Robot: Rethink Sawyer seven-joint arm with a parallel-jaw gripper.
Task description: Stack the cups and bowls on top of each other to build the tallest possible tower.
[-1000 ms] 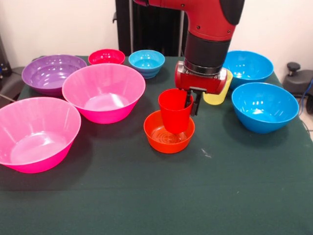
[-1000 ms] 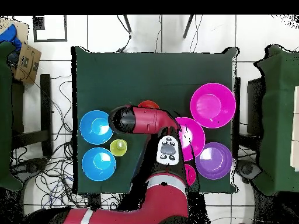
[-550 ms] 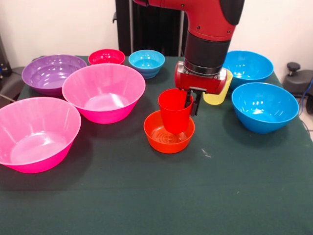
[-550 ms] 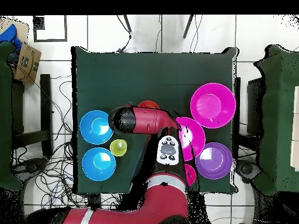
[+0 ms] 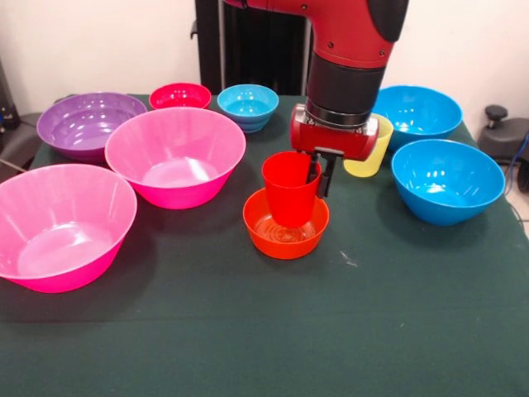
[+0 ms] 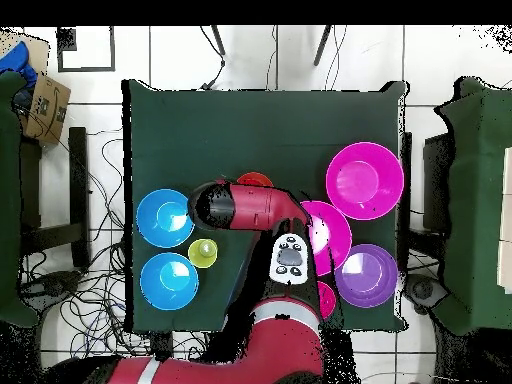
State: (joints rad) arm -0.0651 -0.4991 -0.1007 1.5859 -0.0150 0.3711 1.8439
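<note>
The gripper (image 5: 317,175) pinches the rim of the red cup (image 5: 289,187), holding it upright inside the small orange bowl (image 5: 285,232), apparently to seat it as the tower's second tier.

Red arm (image 5: 347,25), black wrist band, silver ring, black claw (image 5: 318,176).

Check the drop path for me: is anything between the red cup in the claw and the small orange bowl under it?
Nothing visible. The claw grips the rim of the red cup, which hangs upright with its base already inside the orange bowl. The bowl shows nothing else in it.
</note>
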